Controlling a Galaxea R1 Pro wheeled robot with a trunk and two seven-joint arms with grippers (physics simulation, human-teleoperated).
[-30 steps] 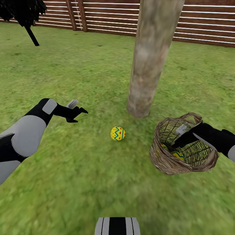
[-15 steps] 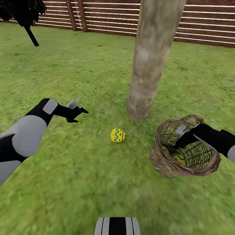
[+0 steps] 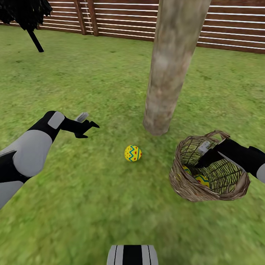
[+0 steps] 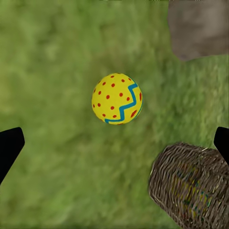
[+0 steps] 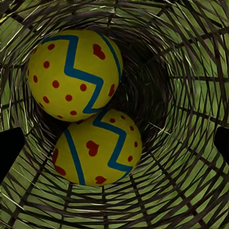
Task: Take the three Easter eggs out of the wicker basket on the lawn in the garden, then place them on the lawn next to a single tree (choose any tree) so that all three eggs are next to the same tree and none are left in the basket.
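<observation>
1. In the head view the wicker basket (image 3: 208,167) sits on the lawn (image 3: 92,206) at the right of the frame, tilted toward the camera, just right of and below the foot of the tree (image 3: 167,73).
2. Two Easter eggs lie in the basket bottom, touching each other: one (image 5: 74,76) toward the upper left of the right wrist view, the other (image 5: 98,148) below it at centre. The woven wall closes in on all sides of them.
3. The right gripper (image 3: 200,160) reaches over the basket rim from the right, its tips inside the mouth above the eggs. Its fingers stand wide, one dark tip (image 5: 8,152) at each side edge of the wrist view, with nothing between them.
4. A third egg (image 3: 133,152) lies on open grass at frame centre, near the trunk base and left of the basket, touching neither.
5. The left gripper (image 3: 88,129) hovers at left of centre, jaws spread and empty, with clear grass around it.
6. A slatted fence (image 3: 228,25) bounds the lawn along the top edge.
7. No writing or brand can be read; the eggs carry only blue zigzags and red marks.
</observation>
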